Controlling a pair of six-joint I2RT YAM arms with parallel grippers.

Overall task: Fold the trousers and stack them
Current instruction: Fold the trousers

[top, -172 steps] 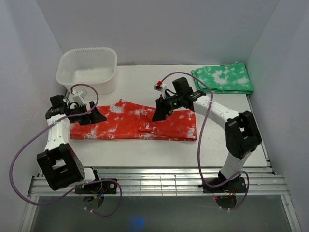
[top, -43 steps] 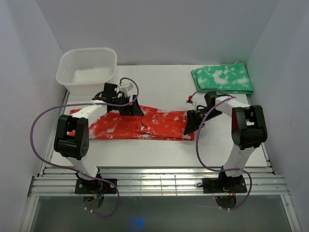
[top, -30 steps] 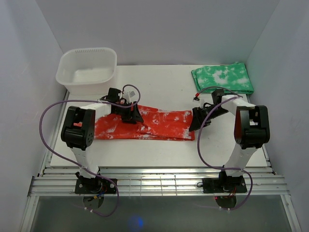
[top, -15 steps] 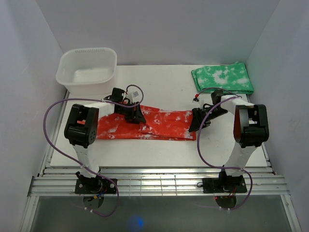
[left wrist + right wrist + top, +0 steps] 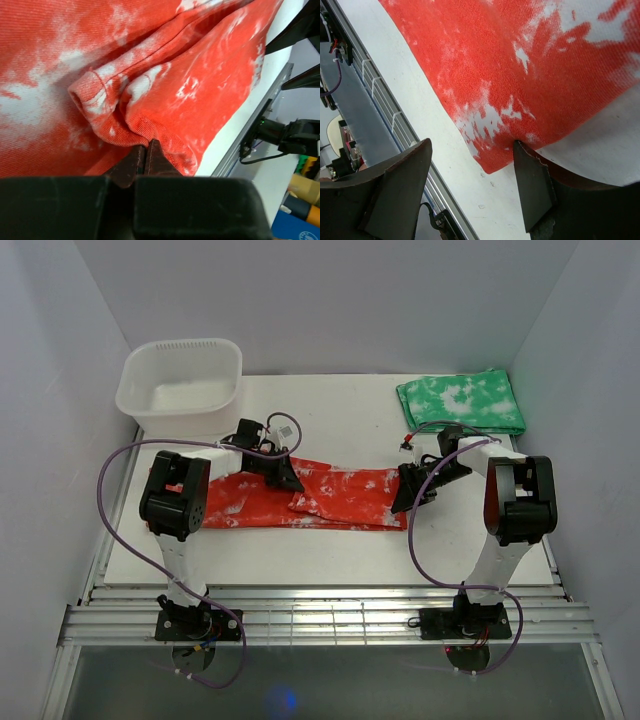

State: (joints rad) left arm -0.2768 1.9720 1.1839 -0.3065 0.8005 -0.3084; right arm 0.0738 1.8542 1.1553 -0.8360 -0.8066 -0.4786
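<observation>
1. The left gripper [image 5: 145, 150] is no longer standing at the left end of the trousers [image 5: 340, 496]. It has travelled to their middle, and its jaws, which were open a moment ago, are now pressing together on a small raised ridge of the cloth.
2. The right gripper [image 5: 472, 150] has gone the same way, from the middle to the right end. It is hovering there with its jaws wide and is holding nothing.
3. The trousers are lying as 1 long strip across the middle of the table [image 5: 330, 410], running from left to right. The white tub [image 5: 170, 416] is sitting behind their left end, and the folded green cloth [image 5: 460, 403] is resting in the far right corner, well apart from them.
4. The left jaws are biting only a thin pinch, probably because the cloth is lying flat and a ridge must be gathered before anything can be lifted.
5. A corner at the right end is lying between the 2 open right fingers. In my judgement they are preparing to close on it, so that both arms can carry the cloth together and keep the fold straight.
6. The fold across the length is not yet made, and the stacking is not yet begun.
7. I am thinking that the thin left pinch could slip when the lifting begins.
</observation>
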